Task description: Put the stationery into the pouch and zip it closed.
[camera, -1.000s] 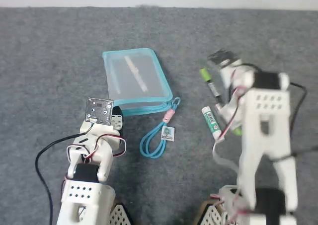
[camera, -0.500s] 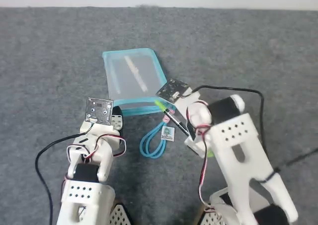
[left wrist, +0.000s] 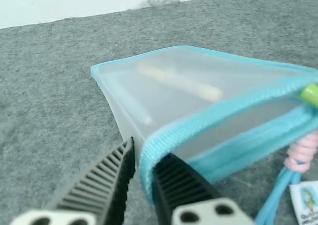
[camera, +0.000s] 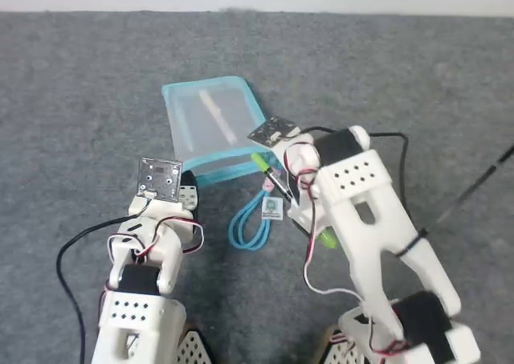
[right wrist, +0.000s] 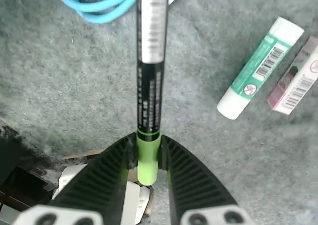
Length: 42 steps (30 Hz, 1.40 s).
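Observation:
The clear pouch (camera: 210,127) with a teal zip edge lies at the table's middle, a cream stick (camera: 218,116) inside it. My left gripper (left wrist: 147,154) is shut on the pouch (left wrist: 198,101) at the near corner of its zip edge, and that edge stands raised. My right gripper (right wrist: 147,144) is shut on the green end of a black and green pen (right wrist: 151,61). In the high view the pen (camera: 277,183) slants with its green tip at the pouch's zip side, by the pink bead. A green glue stick (right wrist: 258,66) and a pink and white item (right wrist: 295,78) lie on the carpet.
A blue cord loop (camera: 247,227) with a small tag (camera: 273,209) trails from the pouch's zip toward the arms. Grey carpet (camera: 80,83) covers the table. A white wall edge runs along the far side.
My right arm has swung left from the right side with the pen, bringing its tip to the pouch's zip edge. The pouch has shifted slightly left. The left arm has stayed put.

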Available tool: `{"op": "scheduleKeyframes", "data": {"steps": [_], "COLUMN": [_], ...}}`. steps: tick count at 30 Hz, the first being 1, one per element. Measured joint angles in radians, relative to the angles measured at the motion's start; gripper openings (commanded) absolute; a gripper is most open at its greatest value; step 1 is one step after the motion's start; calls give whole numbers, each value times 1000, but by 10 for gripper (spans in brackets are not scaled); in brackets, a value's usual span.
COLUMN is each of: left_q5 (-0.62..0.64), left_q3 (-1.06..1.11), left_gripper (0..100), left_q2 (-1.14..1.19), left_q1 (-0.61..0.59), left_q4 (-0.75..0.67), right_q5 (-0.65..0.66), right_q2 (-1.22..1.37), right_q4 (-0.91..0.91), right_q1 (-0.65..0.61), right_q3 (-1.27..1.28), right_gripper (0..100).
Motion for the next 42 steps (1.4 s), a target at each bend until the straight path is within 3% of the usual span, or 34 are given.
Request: {"op": "scheduleKeyframes", "data": {"steps": [13,24,33,42], "left_q5": [-6,-6,-69,-68], "left_q3": [0,0,0,29], "left_gripper": [11,11,11,11], "left_q2": [0,0,0,0], "left_q1": [0,0,2,66], "left_q4": [0,0,0,0], "right_q5": [-2,-61,-132,-209], "right_q2": [46,160,468,532], "right_q4": [37,38,38,34], "right_q1": [-146,-149,-58,-51], "right_q3": [-46,-178,-493,-738], "right_gripper": [6,6,6,9]}}
